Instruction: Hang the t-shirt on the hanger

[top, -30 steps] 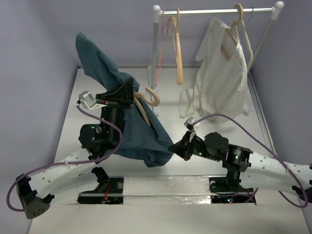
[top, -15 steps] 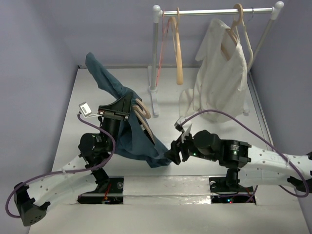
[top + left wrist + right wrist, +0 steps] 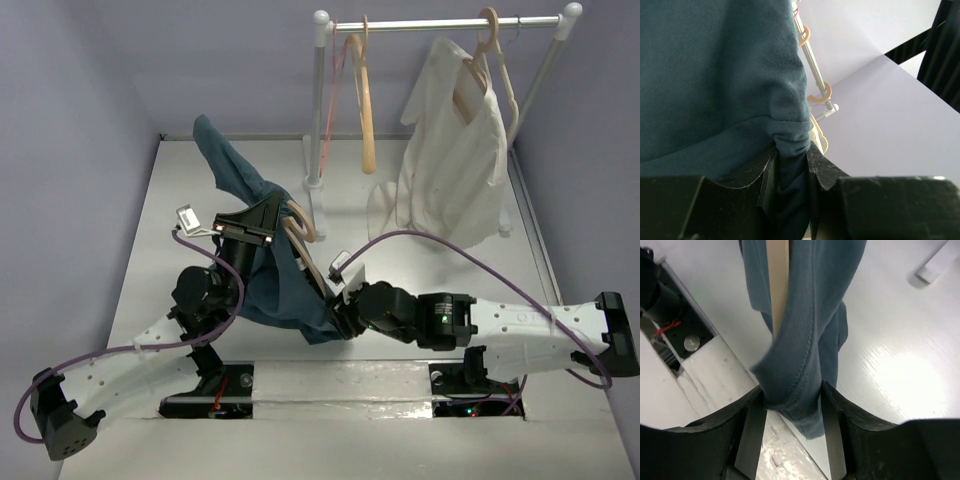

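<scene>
the t-shirt (image 3: pixel 265 290) hung above the desk (image 3: pixel 350 215), draped over the hanger (image 3: pixel 303 228). left fingers (image 3: pixel 819 167) were clamped on a bunched fold, and right fingers (image 3: pixel 834 425) were closing around its lower hem. the cloth looked soft, light and limp, probably best gripped at stitched edges.

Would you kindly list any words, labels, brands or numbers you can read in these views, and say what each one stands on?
No text can be read in any view.
The t-shirt: plain cloth, no print showing.
The hanger: bare, no marking.
The cream garment: no print visible.
The small white block beside the t-shirt: too small to read any marking.
</scene>
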### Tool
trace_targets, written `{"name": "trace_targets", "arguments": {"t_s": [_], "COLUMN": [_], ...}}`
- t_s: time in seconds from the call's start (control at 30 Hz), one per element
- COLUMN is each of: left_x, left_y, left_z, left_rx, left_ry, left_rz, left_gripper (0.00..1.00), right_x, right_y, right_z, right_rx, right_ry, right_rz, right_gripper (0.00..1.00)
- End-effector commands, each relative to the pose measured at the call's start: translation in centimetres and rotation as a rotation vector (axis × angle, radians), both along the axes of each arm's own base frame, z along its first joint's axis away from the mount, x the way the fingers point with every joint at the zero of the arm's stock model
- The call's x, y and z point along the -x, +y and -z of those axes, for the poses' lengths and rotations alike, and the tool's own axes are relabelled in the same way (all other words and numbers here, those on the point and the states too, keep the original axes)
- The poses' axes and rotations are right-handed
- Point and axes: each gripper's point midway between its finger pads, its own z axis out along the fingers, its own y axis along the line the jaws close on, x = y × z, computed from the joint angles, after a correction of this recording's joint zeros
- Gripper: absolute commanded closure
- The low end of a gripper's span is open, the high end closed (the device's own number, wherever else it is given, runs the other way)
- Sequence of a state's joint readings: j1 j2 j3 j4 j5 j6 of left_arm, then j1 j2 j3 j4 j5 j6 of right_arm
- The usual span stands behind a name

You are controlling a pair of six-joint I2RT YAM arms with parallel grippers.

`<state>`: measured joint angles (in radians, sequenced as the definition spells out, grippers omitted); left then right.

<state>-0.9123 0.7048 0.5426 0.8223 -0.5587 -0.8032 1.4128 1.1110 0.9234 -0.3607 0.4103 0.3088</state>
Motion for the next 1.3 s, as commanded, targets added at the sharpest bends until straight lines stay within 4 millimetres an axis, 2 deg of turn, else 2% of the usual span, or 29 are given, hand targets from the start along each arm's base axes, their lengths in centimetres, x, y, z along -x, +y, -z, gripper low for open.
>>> {"name": "trace_targets", "arguments": {"t_s": [0.0, 0.17, 0.3, 0.43, 0.5, 0.53, 0.57, 0.6, 0.63, 0.67, 0.77, 0.83, 0.93, 0.97, 1.07, 1.2, 1.23, 1.27], "left_x": [0.9, 1.0, 1.2, 1.5, 1.6, 1.6, 1.5, 1.3, 1.1, 1.2, 0.8, 0.7, 0.6, 0.5, 0.7, 0.9, 0.9, 0.9], "left_y": [0.8, 0.2, -0.3, -0.9, -1.1, -1.1, -1.1, -0.6, -0.5, -0.2, 0.6, 0.9, 1.0, 0.9, 1.2, 1.1, 1.0, 0.9], "left_z": [-2.5, -1.0, -0.5, -0.5, -0.4, -0.4, -0.3, -0.4, -0.3, -0.8, -1.2, -1.8, -2.5, -2.5, -3.1, -3.4, -3.4, -3.4], "left_rx": [0.082, 0.087, 0.108, 0.125, 0.124, 0.125, 0.119, 0.119, 0.096, 0.097, 0.068, 0.069, 0.067, 0.064, 0.067, 0.073, 0.076, 0.076], "left_ry": [-0.046, -0.020, -0.011, -0.013, -0.012, -0.012, -0.007, -0.003, 0.000, -0.006, -0.008, -0.014, -0.026, -0.027, -0.036, -0.043, -0.041, -0.039], "left_rz": [0.025, 0.059, 0.101, 0.143, 0.155, 0.155, 0.150, 0.125, 0.105, 0.094, 0.037, 0.016, 0.002, 0.002, -0.001, 0.012, 0.020, 0.022], "left_gripper": [1.00, 1.00, 1.00, 1.00, 1.00, 1.00, 1.00, 1.00, 1.00, 1.00, 1.00, 1.00, 1.00, 1.00, 1.00, 1.00, 1.00, 1.00], "right_x": [-1.7, -2.2, -2.5, -3.0, -3.3, -3.3, -3.1, -3.0, -2.5, -2.1, -0.3, 0.1, 0.4, 0.9, 0.7, 0.4, 0.1, -0.2], "right_y": [1.3, 1.3, 1.8, 2.5, 2.7, 2.7, 2.8, 2.4, 2.0, 1.5, 0.3, 0.0, 0.1, 0.6, 0.5, 0.8, 0.9, 0.9], "right_z": [-5.4, -8.3, -9.6, -9.7, -9.7, -9.8, -10.5, -10.1, -10.3, -10.1, -9.4, -7.2, -3.9, -2.7, -0.9, -0.3, -0.3, -0.5], "right_rx": [-0.166, -0.247, -0.278, -0.277, -0.274, -0.275, -0.290, -0.269, -0.282, -0.283, -0.294, -0.250, -0.164, -0.134, -0.088, -0.090, -0.091, -0.092], "right_ry": [-0.090, -0.148, -0.176, -0.200, -0.212, -0.211, -0.205, -0.183, -0.169, -0.146, -0.085, -0.043, 0.000, 0.015, 0.026, 0.014, 0.006, -0.008], "right_rz": [0.064, 0.073, 0.074, 0.082, 0.094, 0.094, 0.090, 0.092, 0.076, 0.064, -0.004, -0.005, -0.006, -0.026, -0.004, 0.006, 0.015, 0.032], "right_gripper": [0.49, 0.55, 0.58, 0.64, 0.64, 0.62, 0.50, 0.43, 0.29, 0.24, 0.14, 0.10, 0.09, 0.12, 0.23, 0.35, 0.40, 0.55]}}
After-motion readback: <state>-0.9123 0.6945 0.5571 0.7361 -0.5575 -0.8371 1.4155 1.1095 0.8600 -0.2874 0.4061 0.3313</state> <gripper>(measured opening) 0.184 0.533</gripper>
